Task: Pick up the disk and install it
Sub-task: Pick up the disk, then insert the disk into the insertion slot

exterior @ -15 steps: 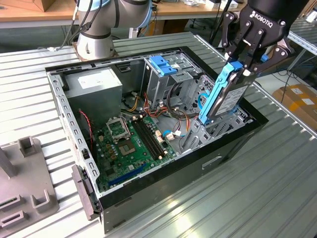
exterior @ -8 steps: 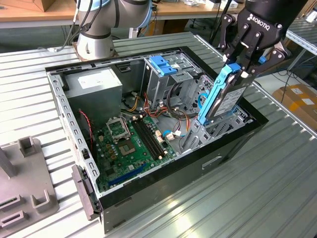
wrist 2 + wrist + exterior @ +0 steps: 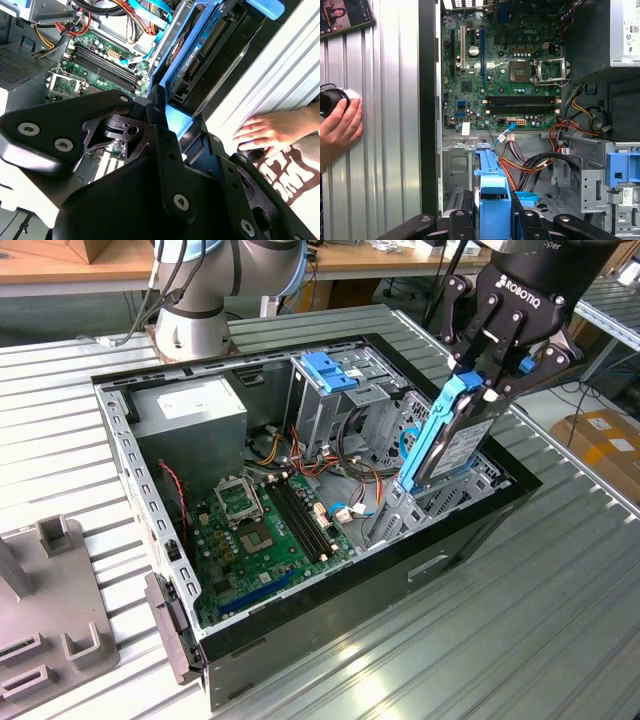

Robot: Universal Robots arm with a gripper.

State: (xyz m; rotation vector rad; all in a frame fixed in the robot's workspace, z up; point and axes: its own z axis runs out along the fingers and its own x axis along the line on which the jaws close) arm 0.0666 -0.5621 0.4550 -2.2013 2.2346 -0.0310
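Disk (image 3: 452, 445): dark grey face, white barcode label, print too small to read; bright blue rails; tilted over computer case (image 3: 330, 610).
Tool (image 3: 478, 390): clamped on disk's upper end.

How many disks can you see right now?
1. The disk is clamped in the gripper, steeply tilted over the open case. More could be hidden inside the drive cage.
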